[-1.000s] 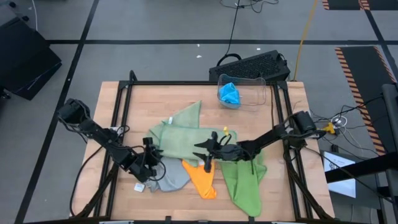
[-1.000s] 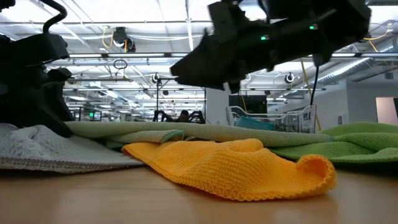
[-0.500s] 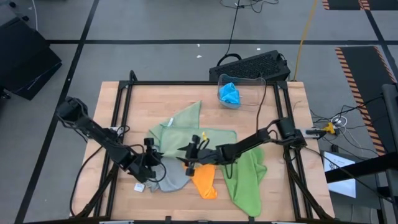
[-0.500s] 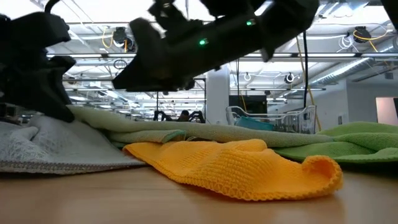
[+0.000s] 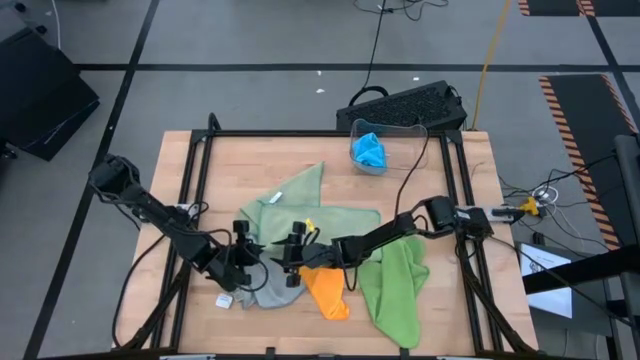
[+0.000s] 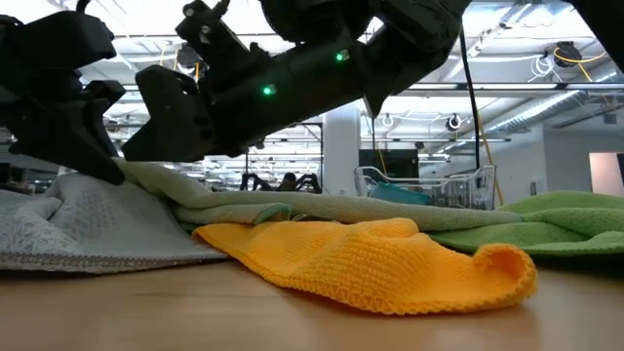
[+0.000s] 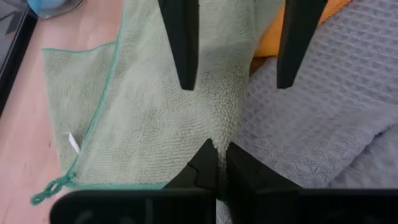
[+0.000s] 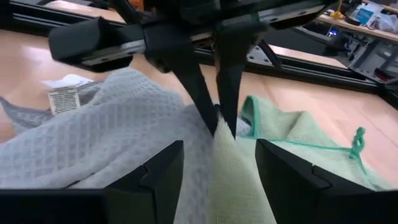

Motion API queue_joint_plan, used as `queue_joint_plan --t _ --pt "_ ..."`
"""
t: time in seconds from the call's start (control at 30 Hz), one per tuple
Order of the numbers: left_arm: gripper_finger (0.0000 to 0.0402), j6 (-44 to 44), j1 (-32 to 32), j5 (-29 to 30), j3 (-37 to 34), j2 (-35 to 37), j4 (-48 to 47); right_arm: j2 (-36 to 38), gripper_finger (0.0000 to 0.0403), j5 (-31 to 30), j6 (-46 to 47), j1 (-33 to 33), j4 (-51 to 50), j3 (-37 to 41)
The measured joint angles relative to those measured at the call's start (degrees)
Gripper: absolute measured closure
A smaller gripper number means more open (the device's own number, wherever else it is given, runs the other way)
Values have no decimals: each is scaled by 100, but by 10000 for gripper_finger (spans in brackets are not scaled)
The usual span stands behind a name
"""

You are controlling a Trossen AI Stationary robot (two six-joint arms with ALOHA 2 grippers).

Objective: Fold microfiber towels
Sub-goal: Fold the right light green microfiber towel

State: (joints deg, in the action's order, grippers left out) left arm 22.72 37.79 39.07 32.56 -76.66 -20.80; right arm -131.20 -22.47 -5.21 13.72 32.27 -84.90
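Note:
A sage green towel lies spread at mid-table, overlapping a grey towel near the front edge. An orange towel and a lime green towel lie to their right. My left gripper comes from the table's left and is shut on the sage green towel where it meets the grey one. My right gripper reaches in from the right, nearly level, facing the left one. It is open, and its fingers stand on either side of the pinched ridge without touching it. My left gripper pinches a raised fold of the sage green towel between its two fingertips, beside the grey towel's border. The fingers slant down from the table's left. The fold is drawn up into a ridge; the rest lies on the table. Whether grey cloth is caught too, I cannot tell.
A clear container at the far side holds a blue towel. A white tag lies by the grey towel near the front left. Black frame rails run along the table's sides. Bare wood shows at the far left.
My right gripper has travelled toward the table's left, over the orange towel, and now faces the left gripper close up. In the low view the cloth under the left gripper stands a little higher than before.

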Motion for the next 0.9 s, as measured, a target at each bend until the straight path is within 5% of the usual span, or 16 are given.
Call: queue_joint_plan --t 0.57,0.9 --pt "389 -187 -183 -4 0 -2 193 0 283 374 -42 -224 -120 2" --pt "355 -174 -162 178 0 -2 321 0 394 467 -1 -286 -188 4"
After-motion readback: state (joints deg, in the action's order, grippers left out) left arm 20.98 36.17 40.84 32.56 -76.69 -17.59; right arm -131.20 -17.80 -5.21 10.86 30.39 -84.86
